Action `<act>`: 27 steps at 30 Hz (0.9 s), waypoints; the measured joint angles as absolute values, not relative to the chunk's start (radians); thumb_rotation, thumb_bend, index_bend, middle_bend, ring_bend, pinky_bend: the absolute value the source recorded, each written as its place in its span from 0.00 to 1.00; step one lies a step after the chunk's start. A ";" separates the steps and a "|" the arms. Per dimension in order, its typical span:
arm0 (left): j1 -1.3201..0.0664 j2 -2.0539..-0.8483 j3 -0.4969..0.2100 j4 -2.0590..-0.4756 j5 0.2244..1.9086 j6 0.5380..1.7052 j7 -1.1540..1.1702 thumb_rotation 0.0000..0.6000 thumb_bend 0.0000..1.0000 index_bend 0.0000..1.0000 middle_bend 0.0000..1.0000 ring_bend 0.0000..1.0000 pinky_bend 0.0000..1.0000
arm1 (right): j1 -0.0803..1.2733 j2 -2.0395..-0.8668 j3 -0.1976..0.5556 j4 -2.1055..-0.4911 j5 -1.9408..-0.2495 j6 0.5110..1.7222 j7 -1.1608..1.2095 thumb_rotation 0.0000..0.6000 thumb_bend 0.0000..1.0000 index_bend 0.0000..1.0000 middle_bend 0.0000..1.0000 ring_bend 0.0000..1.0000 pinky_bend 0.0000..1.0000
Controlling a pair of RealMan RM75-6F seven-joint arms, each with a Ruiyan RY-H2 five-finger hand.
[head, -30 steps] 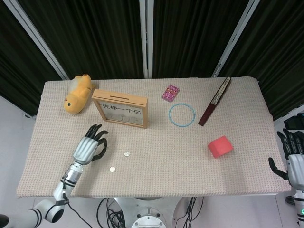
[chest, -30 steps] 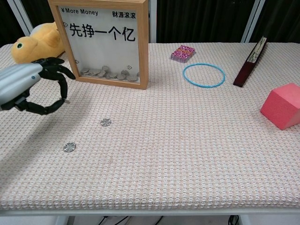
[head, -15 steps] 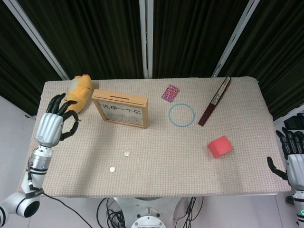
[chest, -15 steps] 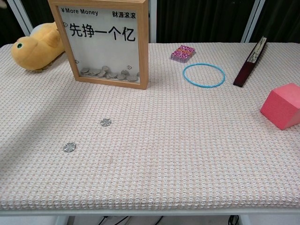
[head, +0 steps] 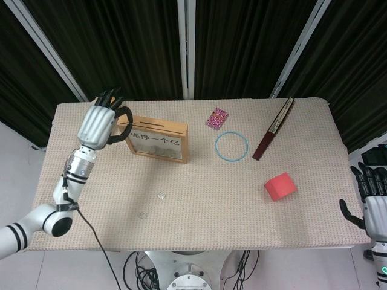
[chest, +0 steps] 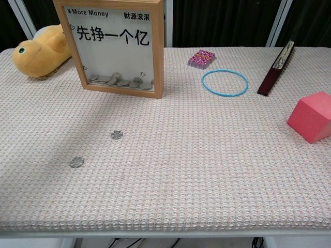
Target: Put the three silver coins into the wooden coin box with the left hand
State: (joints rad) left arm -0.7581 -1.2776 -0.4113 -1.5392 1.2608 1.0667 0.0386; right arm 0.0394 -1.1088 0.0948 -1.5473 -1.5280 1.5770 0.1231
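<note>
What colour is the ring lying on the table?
The ring is light blue, clearest in the chest view.

Plush toy [chest: 40, 51] crowds the coin box [chest: 115, 46] on one side.

Silver-shelled left hand [head: 100, 122] with black fingers [head: 109, 95], ringed silver wrist, a thin black cable trailing off the forearm. The right hand [head: 373, 208] looks alike, though half cut off.

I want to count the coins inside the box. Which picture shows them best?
The chest view: the coins lie in plain sight behind the box window. The head view looks down, so they blur into the window.
</note>
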 measured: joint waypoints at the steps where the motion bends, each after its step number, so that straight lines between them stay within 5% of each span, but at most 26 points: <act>1: -0.772 -1.284 -0.415 -1.529 1.246 1.051 0.043 1.00 0.45 0.59 0.23 0.03 0.09 | 0.039 -1.108 0.096 -1.547 -1.527 1.578 0.125 1.00 0.32 0.00 0.00 0.00 0.00; 12: -0.874 -1.340 -0.394 -1.440 1.157 0.925 0.089 1.00 0.45 0.59 0.23 0.03 0.09 | 0.041 -1.115 0.098 -1.522 -1.520 1.571 0.155 1.00 0.32 0.00 0.00 0.00 0.00; 27: -0.898 -1.388 -0.371 -1.382 1.125 0.938 0.085 1.00 0.45 0.59 0.23 0.03 0.08 | 0.038 -1.119 0.099 -1.507 -1.517 1.575 0.162 1.00 0.32 0.00 0.00 0.00 0.00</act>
State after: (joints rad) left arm -0.8980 -1.3877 -0.3708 -1.3823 1.1250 0.9384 0.0854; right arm 0.0385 -1.1186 0.0992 -1.5066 -1.5175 1.5748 0.1617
